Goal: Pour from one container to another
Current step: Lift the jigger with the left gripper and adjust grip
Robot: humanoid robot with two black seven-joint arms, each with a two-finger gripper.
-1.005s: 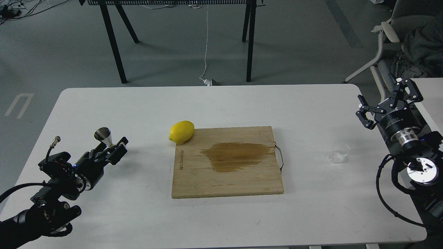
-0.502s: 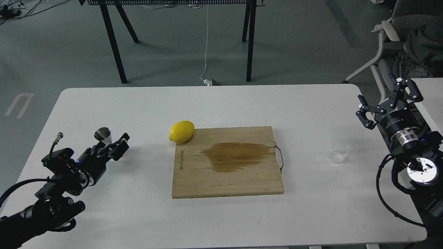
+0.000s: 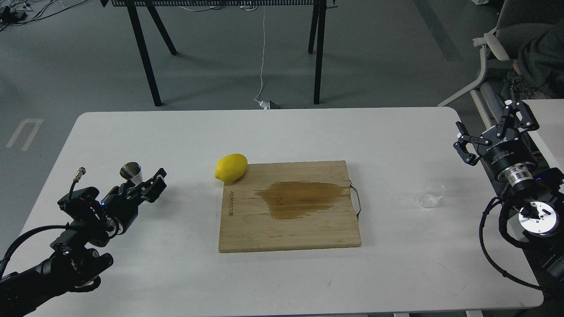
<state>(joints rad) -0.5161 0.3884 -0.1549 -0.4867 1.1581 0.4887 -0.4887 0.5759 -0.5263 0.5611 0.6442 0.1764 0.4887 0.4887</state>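
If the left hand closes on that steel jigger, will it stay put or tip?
The jigger probably tips easily: it stands upright on a small base with a narrow waist. Its shiny steel looks slippery, so it may squirt out of the left hand. Likely stiff and light.

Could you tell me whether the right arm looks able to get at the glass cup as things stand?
Probably yes. The glass cup stands alone on the table, right of the cutting board, and the right gripper, its fingers spread, hangs just beyond it with nothing between them.
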